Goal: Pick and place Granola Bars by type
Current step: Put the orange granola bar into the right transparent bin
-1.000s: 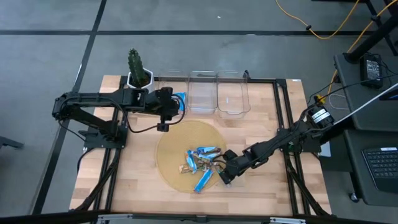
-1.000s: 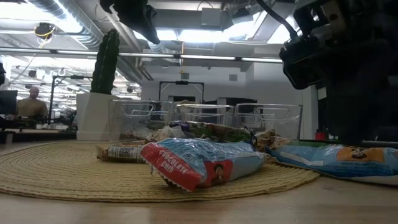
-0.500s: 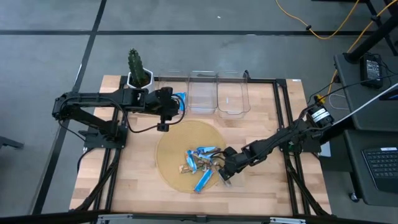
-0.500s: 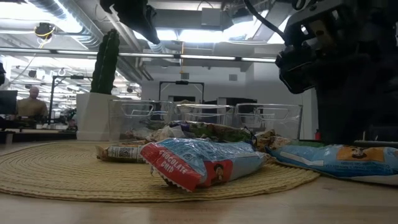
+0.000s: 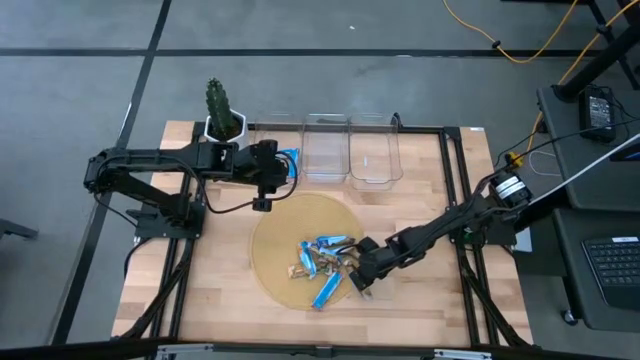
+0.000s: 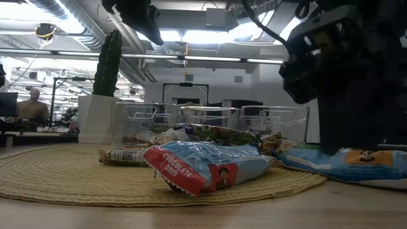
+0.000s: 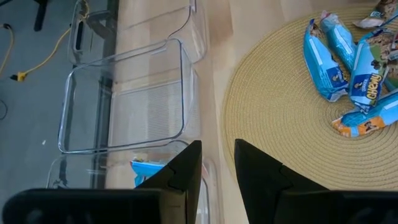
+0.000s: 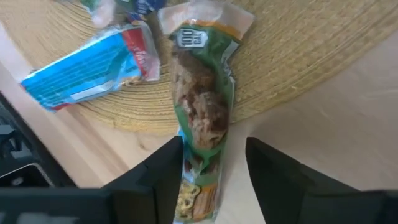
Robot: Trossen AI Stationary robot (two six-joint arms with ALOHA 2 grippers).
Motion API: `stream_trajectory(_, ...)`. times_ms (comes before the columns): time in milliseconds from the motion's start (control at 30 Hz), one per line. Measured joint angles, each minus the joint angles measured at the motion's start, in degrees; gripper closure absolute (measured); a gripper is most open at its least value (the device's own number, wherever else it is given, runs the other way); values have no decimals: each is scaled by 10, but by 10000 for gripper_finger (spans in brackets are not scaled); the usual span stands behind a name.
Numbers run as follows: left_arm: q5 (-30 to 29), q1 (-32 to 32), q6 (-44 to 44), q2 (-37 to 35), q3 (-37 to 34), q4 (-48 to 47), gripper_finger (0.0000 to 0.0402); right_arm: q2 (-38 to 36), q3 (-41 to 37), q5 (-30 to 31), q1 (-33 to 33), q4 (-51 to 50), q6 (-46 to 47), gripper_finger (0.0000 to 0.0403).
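Right claw: (image 5: 360, 284) open, fingers spread and empty, poised low at the near-right edge of the round woven mat (image 5: 270, 240), directly over a green-wrapped granola bar (image 8: 202, 106).
Target bar: lies half on the mat's rim and half on the bare wooden desk (image 5: 430, 180); in the right wrist view it sits in the gap between the two fingers (image 8: 155, 180), its long axis running along that gap rather than across it.
Key relation: the bar's narrow width faces the fingers, so a straight descent and a squeeze looks likely to catch it across the middle; no turn of the wrist appears needed.
Nearer arm: the right one by far; the left is well apart from the pile.
Left claw: (image 5: 262, 203) held over the far edge of the mat near the clear bins (image 5: 350, 150), fingers slightly parted with nothing between them.
Other bars: several blue-wrapped granola bars (image 5: 325, 268) heaped at the mat's centre, one marked chocolate chip (image 6: 203, 166) in the low view; one blue bar (image 5: 290, 160) already rests in the leftmost bin.
Risk: the blue bar just beside the green one could be nudged as the fingers close.
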Motion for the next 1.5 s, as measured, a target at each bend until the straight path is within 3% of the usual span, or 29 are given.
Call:
stream_trajectory(233, 0, 0, -4, 0, 0, -8, 313, 7, 0, 0, -1, -1, 0, 255)
stream_trajectory(533, 0, 0, -4, 0, 0, -10, 313, 7, 0, -44, -1, 51, -2, 391)
stream_trajectory(733, 0, 0, -4, 0, 0, -10, 313, -17, 21, -76, -1, 43, -5, 396)
stream_trajectory(1100, 1, 0, -4, 0, 0, -10, 313, -65, 30, -41, -10, -61, -38, 397)
stream_trajectory(1333, -1, 0, -4, 0, 0, -10, 313, -95, 30, -67, -58, -153, -125, 399)
stream_trajectory(1500, -4, 0, -12, 0, 0, -8, 313, -161, 30, -70, -117, -254, -221, 398)
